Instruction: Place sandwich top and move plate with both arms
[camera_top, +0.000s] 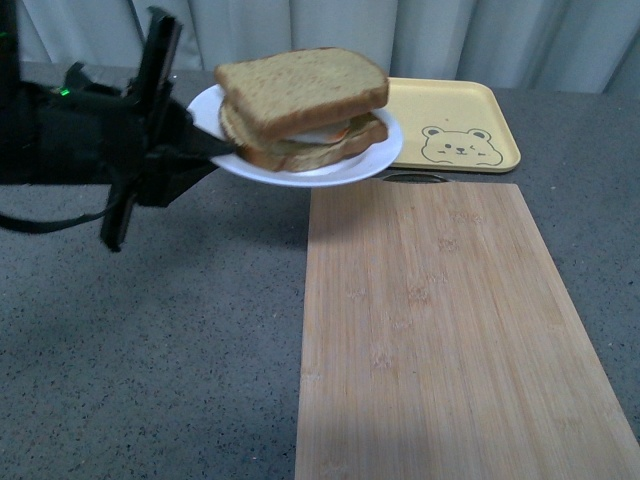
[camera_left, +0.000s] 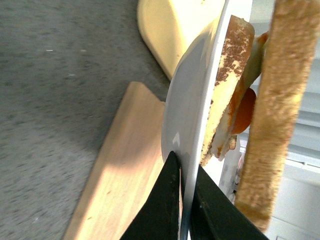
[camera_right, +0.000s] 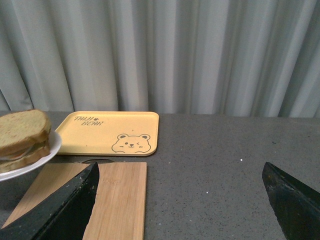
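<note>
The sandwich top, a plain brown speckled slice, lies on the sandwich filling and lower slice on the white plate. My left gripper is shut on the plate's left rim and holds it in the air above the table, left of the yellow tray. In the left wrist view the fingers pinch the plate rim, with the top slice beyond. My right gripper is open and empty above the grey table; it is out of the front view. The plate shows at that view's edge.
A yellow tray with a bear drawing lies at the back right. A wooden cutting board lies on the grey table, right of centre. A pale curtain hangs behind.
</note>
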